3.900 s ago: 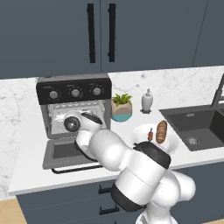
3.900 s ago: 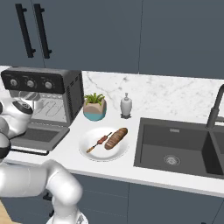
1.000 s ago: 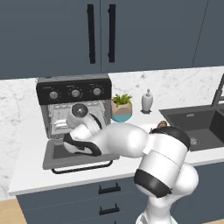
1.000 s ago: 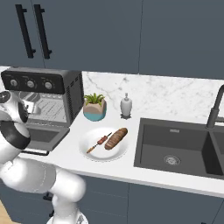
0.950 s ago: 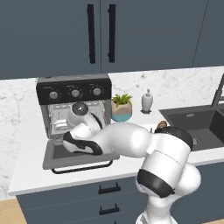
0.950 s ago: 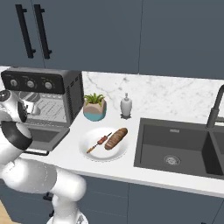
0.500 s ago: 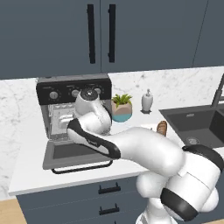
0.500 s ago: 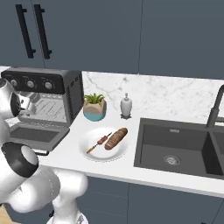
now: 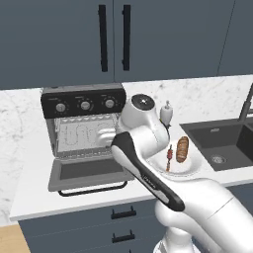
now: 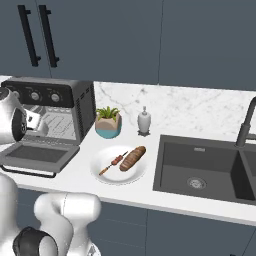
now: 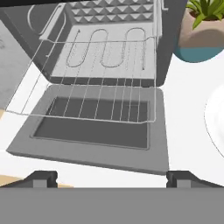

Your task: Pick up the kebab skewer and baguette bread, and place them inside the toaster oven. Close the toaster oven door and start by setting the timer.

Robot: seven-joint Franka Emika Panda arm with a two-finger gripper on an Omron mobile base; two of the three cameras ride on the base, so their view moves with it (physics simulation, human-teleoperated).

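Gripper [image 11: 111,177] wide open, empty, hovering over the dropped toaster oven door [image 11: 94,131]. Toaster oven [image 9: 81,123] is open, wire rack [image 11: 87,78] pulled out. Kebab skewer [image 10: 113,163] and baguette bread [image 10: 132,157] sit side by side on the white plate [image 10: 107,177], just right of the oven. I'd swing right, descend over the skewer's middle, jaws across the stick (thin target, so centre carefully).

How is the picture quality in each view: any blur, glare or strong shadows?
Left base view: flat, even light, the arm hiding part of the toaster oven. Right base view: sharp, a soft shadow under the plate. Hand view: slightly soft, the wire rack still clear; no glare.
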